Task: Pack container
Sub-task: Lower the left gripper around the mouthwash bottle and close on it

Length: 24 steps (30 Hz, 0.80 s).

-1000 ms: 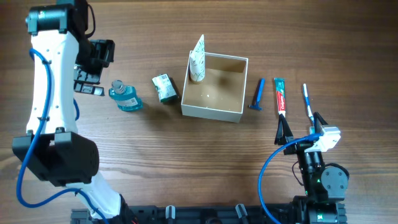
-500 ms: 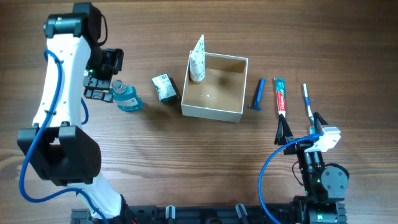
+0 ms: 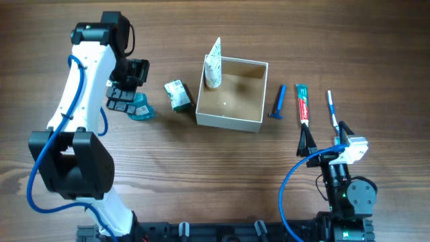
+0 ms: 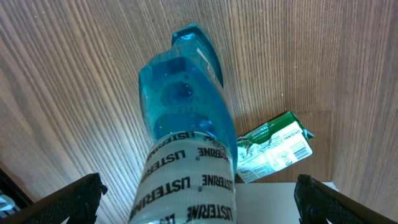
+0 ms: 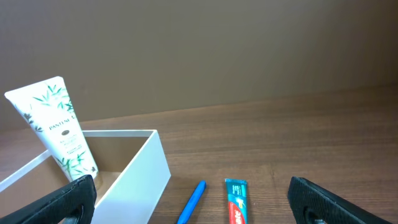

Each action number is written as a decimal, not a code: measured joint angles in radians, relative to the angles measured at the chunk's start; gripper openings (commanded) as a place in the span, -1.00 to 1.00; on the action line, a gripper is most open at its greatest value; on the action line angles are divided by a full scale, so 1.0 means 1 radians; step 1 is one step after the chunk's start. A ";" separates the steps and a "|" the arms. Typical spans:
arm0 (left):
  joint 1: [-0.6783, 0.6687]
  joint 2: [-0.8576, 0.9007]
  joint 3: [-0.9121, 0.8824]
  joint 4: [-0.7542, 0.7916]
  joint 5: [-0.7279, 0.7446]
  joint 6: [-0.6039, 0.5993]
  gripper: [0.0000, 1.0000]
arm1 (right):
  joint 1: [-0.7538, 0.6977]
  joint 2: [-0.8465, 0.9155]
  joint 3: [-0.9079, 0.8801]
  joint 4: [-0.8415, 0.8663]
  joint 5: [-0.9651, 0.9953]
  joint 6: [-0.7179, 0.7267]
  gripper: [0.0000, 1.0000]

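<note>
The container (image 3: 235, 119) is a square box with white walls and a brown inside, at mid-table; it also shows in the right wrist view (image 5: 146, 174). A white Pantene tube (image 3: 213, 64) leans in its far left corner. A blue Listerine bottle (image 3: 142, 109) stands left of the box, and fills the left wrist view (image 4: 186, 137). My left gripper (image 3: 125, 97) is open, its fingers on either side of the bottle (image 4: 196, 196). A green packet (image 3: 177, 95) lies between bottle and box. My right gripper (image 3: 326, 141) is open and empty near the front right.
Right of the box lie a blue razor (image 3: 277, 102), a toothpaste tube (image 3: 303, 103) and a toothbrush (image 3: 332, 111). In the right wrist view the razor (image 5: 191, 202) and toothpaste (image 5: 237, 202) lie just ahead.
My left arm has swung right and down until its open gripper is over the Listerine bottle. The right arm and the other items have not moved.
</note>
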 measured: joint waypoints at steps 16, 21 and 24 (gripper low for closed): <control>0.000 0.000 0.000 0.002 -0.067 -0.104 1.00 | 0.000 0.000 0.000 0.000 0.000 0.000 1.00; 0.000 0.000 -0.003 0.007 -0.090 -0.109 1.00 | 0.000 0.000 0.000 0.000 0.000 0.000 0.99; 0.000 0.000 -0.027 0.021 -0.093 -0.112 1.00 | 0.000 0.000 0.000 0.000 0.000 0.000 1.00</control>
